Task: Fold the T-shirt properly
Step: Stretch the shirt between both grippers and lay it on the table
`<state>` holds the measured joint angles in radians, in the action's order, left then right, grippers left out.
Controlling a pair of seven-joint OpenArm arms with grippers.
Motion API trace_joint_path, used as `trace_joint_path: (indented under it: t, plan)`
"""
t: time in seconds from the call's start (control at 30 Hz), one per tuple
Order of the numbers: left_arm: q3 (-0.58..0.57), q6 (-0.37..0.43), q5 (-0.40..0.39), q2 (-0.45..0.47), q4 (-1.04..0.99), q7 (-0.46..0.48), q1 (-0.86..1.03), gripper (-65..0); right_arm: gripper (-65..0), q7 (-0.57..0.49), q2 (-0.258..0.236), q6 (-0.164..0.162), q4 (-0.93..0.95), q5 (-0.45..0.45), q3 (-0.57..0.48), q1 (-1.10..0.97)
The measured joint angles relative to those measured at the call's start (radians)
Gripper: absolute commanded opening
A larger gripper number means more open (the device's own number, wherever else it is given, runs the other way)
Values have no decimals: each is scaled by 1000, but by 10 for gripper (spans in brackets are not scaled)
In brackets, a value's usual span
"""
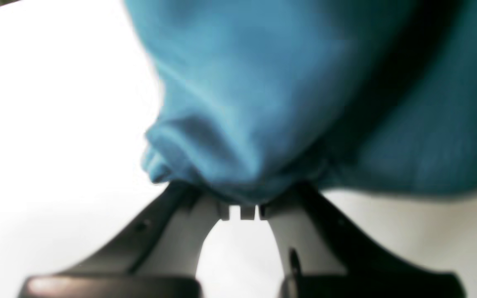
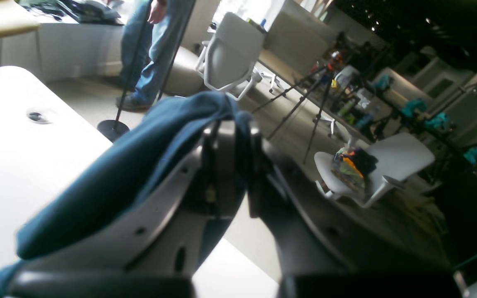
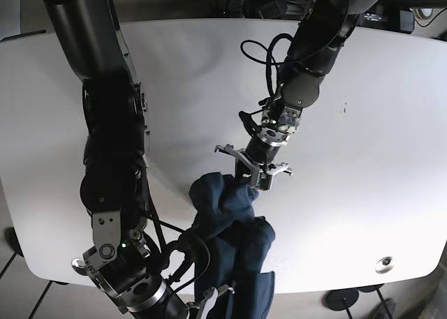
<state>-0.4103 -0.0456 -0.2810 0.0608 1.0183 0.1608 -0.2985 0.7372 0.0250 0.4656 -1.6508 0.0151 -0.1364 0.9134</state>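
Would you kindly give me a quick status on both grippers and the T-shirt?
Left gripper shut on the T-shirt. Right gripper shut on it too. T-shirt bunched, held up above the white table. Nothing in the way.

No readable text, labels, brands or numbers in any view; the T-shirt (image 3: 234, 242) and table (image 3: 391, 123) carry no markings.

Big white table (image 3: 363, 116) with round corners, smooth and bright, a small round hole (image 3: 383, 264) near one corner, blue T-shirt (image 3: 234, 246) held up off the table between both grippers
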Motion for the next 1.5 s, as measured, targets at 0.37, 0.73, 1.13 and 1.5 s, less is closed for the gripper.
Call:
trace_joint_path:
  t: [0.37, 0.73, 1.13, 1.5]
  plan:
    - [353, -23, -197, 233, 301, -275, -22, -637, -631, -251, -25, -22, 499, 57, 207, 134]
    - [409, -76, -423, 434, 302, -333, -82, -639, -631, -386, -120, -123, 650, 37, 246, -24]
    - [505, -74, -424, 426, 460, -333, 410, -639, -631, -306, -87, -124, 146, 40, 385, -797]
    - [586, -74, -424, 425, 586, -332, 705, -639, -631, -254, -82, -126, -79, -115, 425, -1150]
